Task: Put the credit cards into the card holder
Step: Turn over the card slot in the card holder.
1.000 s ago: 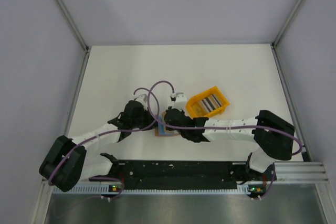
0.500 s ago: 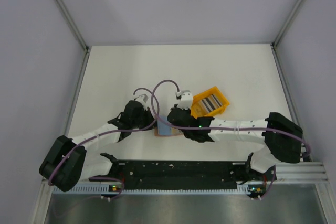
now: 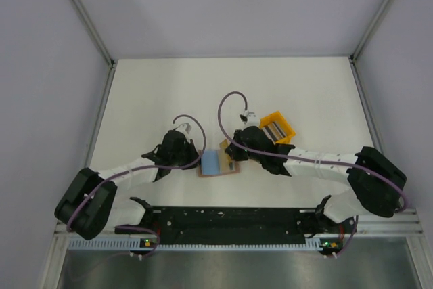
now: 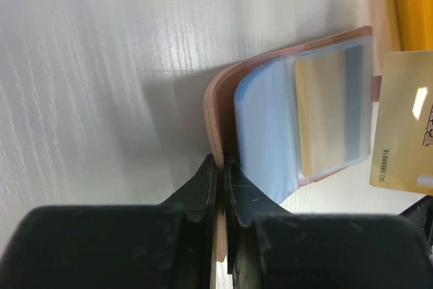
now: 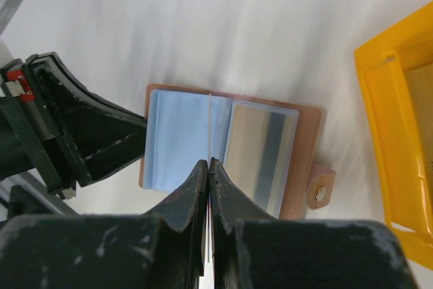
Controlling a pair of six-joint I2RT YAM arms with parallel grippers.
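Insertion step. Left gripper [image 4: 221, 167] is clenched on the tan cover edge of the card holder [image 5: 308, 147], which lies open on the table [image 4: 101, 65]. Right gripper [image 5: 208, 167] pinches a gold credit card [image 4: 406, 120] edge-on over the blue sleeve [image 5: 176, 140]. Next, I judge: tilt the card, line it up with a free slot, slide it in.

The white-and-black left arm [image 3: 128, 170] and right arm [image 3: 318, 165] both stretch from the tabletop's [image 3: 169, 93] near edge toward its middle, wrists low, facing each other, each with its jaws pinched shut.
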